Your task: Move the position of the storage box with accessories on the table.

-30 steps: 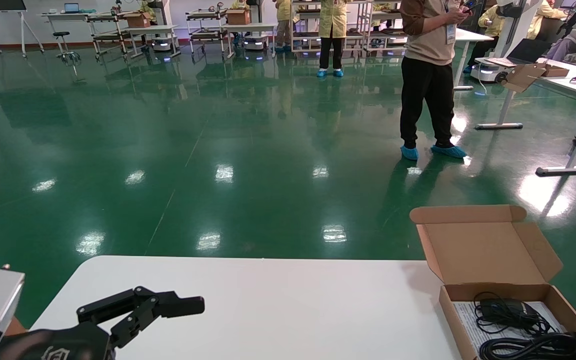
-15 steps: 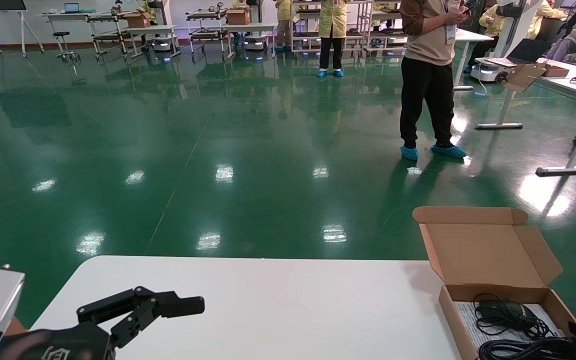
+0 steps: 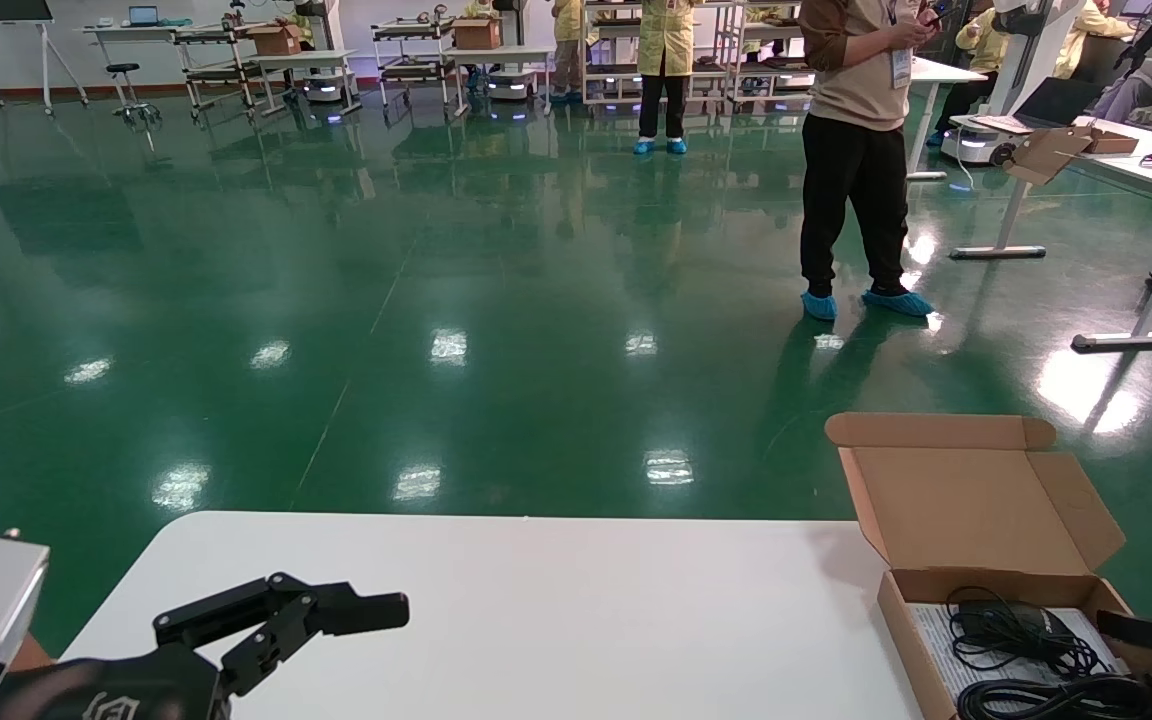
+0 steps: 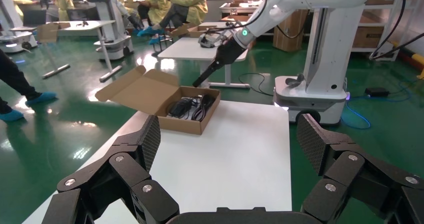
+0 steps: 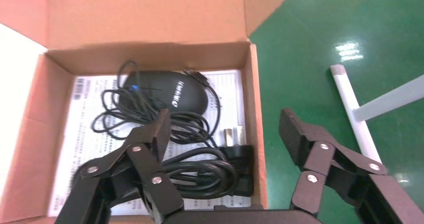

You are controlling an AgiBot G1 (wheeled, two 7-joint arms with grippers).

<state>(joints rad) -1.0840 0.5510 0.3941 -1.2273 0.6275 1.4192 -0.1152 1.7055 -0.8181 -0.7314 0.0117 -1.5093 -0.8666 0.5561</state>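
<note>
Storage box (image 5: 150, 134) wall sits between the right gripper (image 5: 225, 129) – fingers spread

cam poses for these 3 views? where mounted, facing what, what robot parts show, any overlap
Head: on the head, facing forward-down over the table; left claw near left.
Left wrist: looks across the table between open fingers at the storage box, right claw.
Right wrist: looks down, fingers straddling the box wall; mouse, cables.
Shared: box, all three.
</note>
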